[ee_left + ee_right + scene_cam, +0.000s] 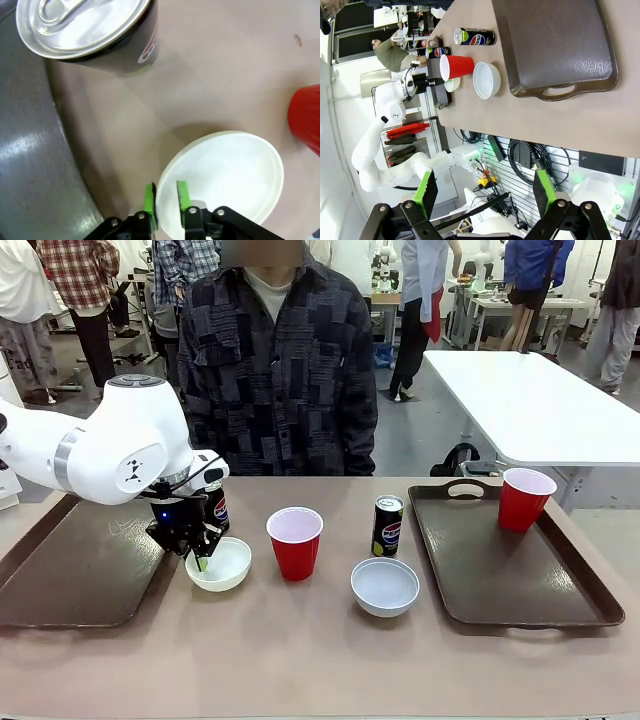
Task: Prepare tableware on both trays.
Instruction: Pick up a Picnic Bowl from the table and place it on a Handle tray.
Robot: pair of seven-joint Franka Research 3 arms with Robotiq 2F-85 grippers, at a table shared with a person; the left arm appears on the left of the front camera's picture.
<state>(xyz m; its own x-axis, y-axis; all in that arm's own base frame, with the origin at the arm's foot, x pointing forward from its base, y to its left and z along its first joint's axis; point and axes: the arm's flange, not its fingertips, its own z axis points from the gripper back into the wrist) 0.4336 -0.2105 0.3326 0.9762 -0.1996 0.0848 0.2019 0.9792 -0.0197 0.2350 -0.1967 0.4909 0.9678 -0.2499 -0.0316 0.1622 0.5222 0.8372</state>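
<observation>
On the table (300, 660) just beside the left tray (80, 570), my left tool (165, 194) pinches the rim of the white bowl (230, 175), jaws astride it, ready, I judge, to lift it onto that tray

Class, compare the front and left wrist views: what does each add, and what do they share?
Front view adds: the person's dark patterned shirt, the right dark brown rectangular plastic tray carrying a red plastic cup, another white bowl. Left wrist view adds: the slim black Pepsi can's silver lid, green pads straddling the small round white bowl's rim. Shared: left gripper, that bowl, that can, middle red cup.
</observation>
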